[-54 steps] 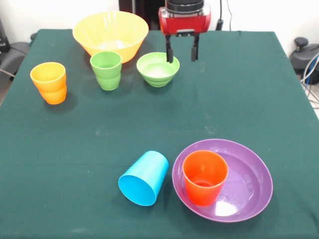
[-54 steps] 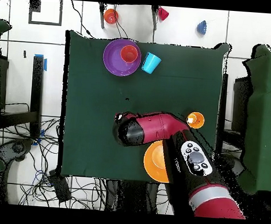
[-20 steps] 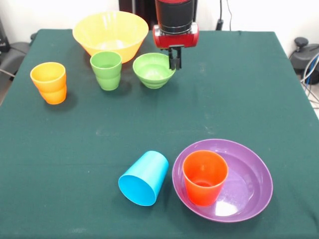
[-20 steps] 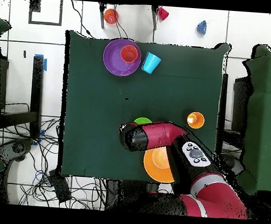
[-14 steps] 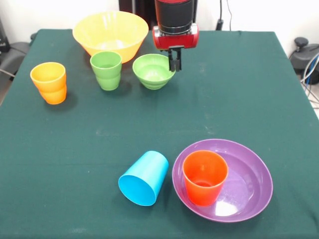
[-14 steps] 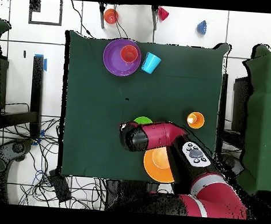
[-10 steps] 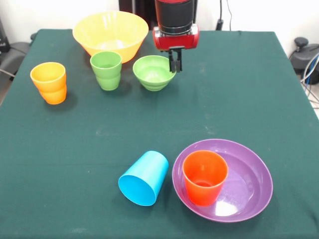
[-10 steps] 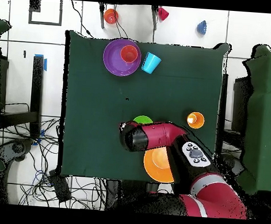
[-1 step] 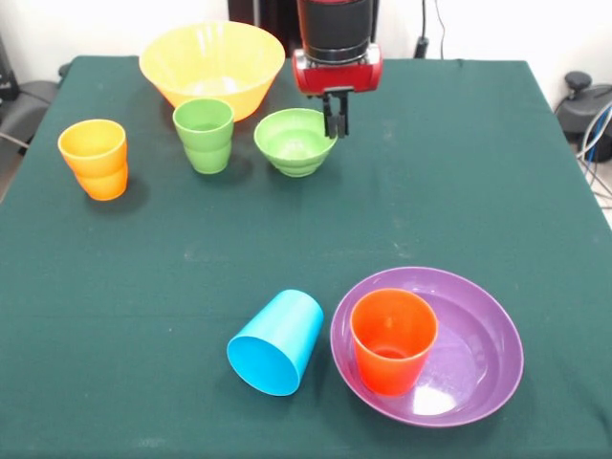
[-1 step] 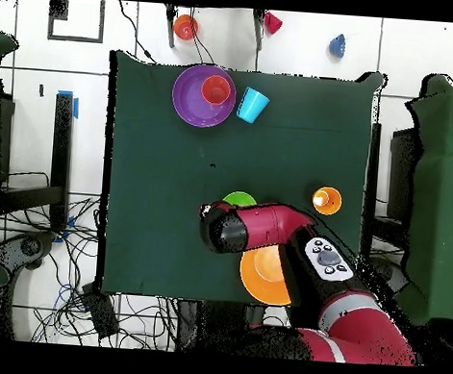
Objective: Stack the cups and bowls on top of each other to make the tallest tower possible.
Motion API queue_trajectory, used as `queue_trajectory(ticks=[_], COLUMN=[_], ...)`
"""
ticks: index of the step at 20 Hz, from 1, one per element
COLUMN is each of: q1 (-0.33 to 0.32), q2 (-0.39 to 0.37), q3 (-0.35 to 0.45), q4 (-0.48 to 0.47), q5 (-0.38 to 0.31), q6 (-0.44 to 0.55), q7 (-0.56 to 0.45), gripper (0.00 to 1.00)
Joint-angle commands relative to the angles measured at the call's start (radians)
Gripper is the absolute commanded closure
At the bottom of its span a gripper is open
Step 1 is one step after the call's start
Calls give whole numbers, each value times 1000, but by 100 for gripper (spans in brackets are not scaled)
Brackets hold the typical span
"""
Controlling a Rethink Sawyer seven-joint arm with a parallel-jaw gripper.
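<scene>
The claw (image 9: 336, 124) is pinched on the right rim of the light green bowl (image 9: 295, 142), judged light, stiff, slippery and best gripped at that thin rim.

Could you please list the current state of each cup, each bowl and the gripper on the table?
gripper: jaws shut on the light green bowl's rim
light green bowl: upright, held by its rim
yellow bowl: upright, empty
green cup: upright
yellow-orange cup: upright
blue cup: lying on its side
orange cup: upright inside the purple bowl
purple bowl: upright, holding the orange cup
</scene>
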Motion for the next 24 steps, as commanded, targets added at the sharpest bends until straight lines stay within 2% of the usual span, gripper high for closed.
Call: queue_trajectory(ticks=[1, 3, 7, 14, 21, 24], q1=[-17, -41, -33, -42, -52, -13], q2=[-196, -229, -224, -360, -387, -381], q3=[104, 148, 141, 176, 262, 265], q4=[87, 107, 97, 119, 89, 32], q5=[52, 88, 76, 156, 250, 280], q6=[154, 201, 198, 305, 335, 346], q7=[-64, -93, -79, -79, -82, -40], gripper=[100, 100, 100, 100, 100, 100])
